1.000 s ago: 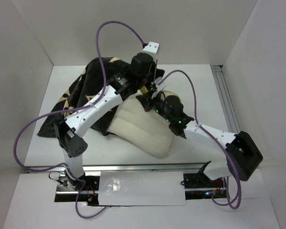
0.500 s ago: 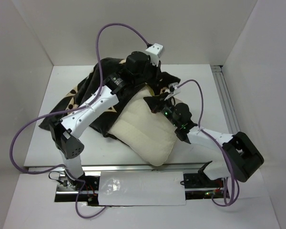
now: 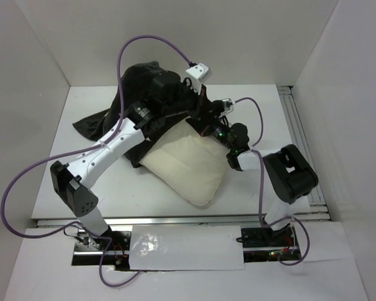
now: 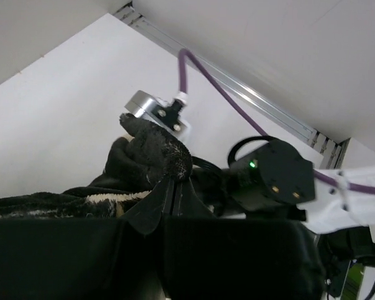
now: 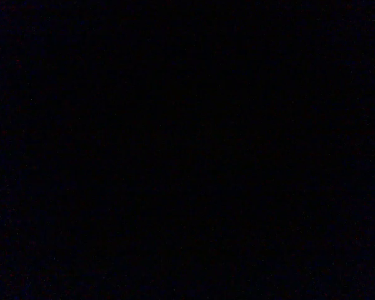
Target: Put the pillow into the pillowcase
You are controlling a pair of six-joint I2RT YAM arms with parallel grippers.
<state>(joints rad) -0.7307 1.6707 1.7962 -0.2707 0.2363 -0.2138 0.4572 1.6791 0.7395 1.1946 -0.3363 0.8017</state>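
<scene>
The cream pillow [image 3: 188, 169] lies on the table in front of the arms, and its far end meets the dark pillowcase [image 3: 144, 78]. The pillowcase is bunched high around my left wrist and trails to the left. My left gripper [image 3: 197, 103] is shut on a fold of it. In the left wrist view the closed fingertips [image 4: 170, 181] pinch the plush fabric [image 4: 153, 147]. My right gripper [image 3: 208, 120] sits close beside it at the pillow's far edge, buried in fabric. The right wrist view is entirely black.
White walls close in the table [image 3: 263, 113] at the back and on both sides. An aluminium rail [image 3: 299, 132] runs along the right edge. Purple cables [image 3: 151, 39] loop above the arms. The right arm's elbow [image 3: 291, 175] is folded near the pillow's right side.
Both grippers moved only a little, and the pillowcase came in from the left of the table into a bunch. The right arm's elbow folded in and about as much of the pillow shows as before.
</scene>
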